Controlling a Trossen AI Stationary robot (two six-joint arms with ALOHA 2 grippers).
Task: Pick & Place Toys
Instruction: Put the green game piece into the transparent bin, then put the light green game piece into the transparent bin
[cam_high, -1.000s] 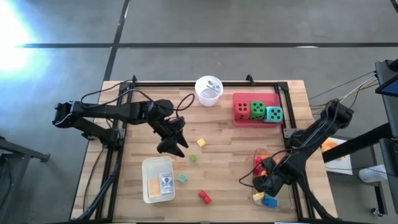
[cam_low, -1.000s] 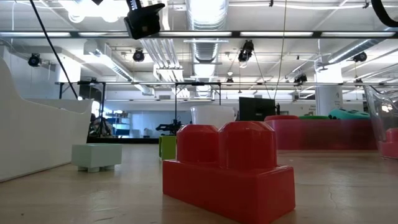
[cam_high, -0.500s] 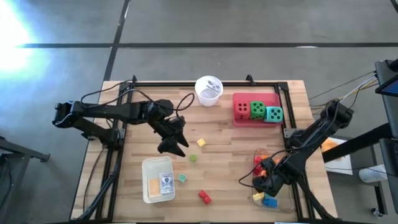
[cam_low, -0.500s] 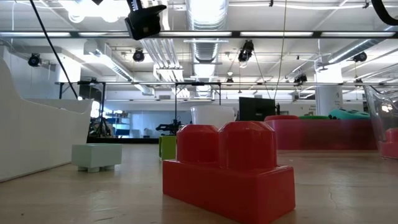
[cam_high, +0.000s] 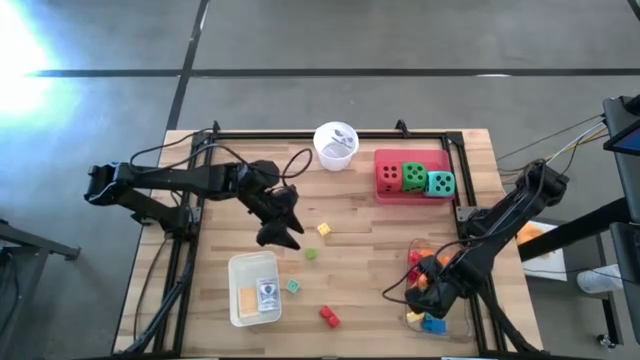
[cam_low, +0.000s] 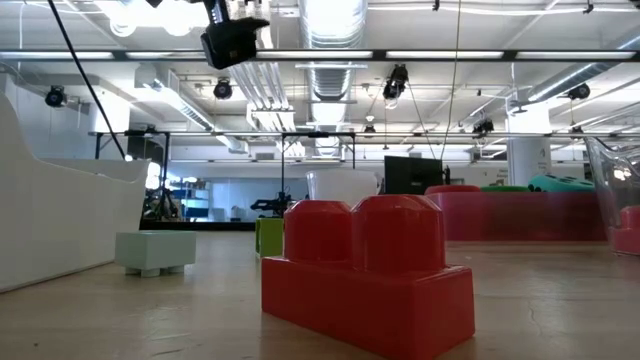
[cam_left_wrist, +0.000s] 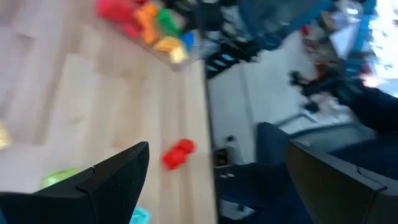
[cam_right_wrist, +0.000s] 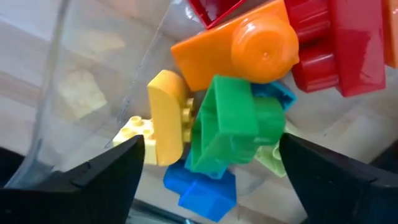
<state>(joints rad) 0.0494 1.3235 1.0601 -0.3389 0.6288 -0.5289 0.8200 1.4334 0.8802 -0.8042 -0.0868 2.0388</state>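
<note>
Right gripper (cam_high: 418, 292): fingers spread wide, nothing between them; hangs over the clear plastic tray (cam_high: 445, 328) at the table's near right corner.
Tray contents, right wrist view: green plastic brick (cam_right_wrist: 233, 127) on top of the heap, touching an orange brick (cam_right_wrist: 239, 51), a yellow brick (cam_right_wrist: 166, 116), a blue brick (cam_right_wrist: 202, 183) and red bricks (cam_right_wrist: 339, 43).
Left gripper (cam_high: 281, 234): fingers wide apart, empty; raised above the wooden table (cam_high: 370, 260), left of centre.
Loose bricks on table: small yellow brick (cam_high: 324, 229) just right of the left gripper; small green brick (cam_high: 311, 254) near it; pale teal brick (cam_high: 293, 286) beside the white tray; red two-stud brick (cam_high: 329, 316) near the front edge, well apart from both grippers.
White rectangular tray (cam_high: 254, 288): holds two flat cards, one orange (cam_high: 246, 298), one printed (cam_high: 268, 293).
Pink tray (cam_high: 400, 190), far right: holds three dotted dice in a row, red (cam_high: 388, 176), green (cam_high: 414, 176), teal (cam_high: 440, 183).
White cup (cam_high: 335, 145): far edge, centre.
</note>
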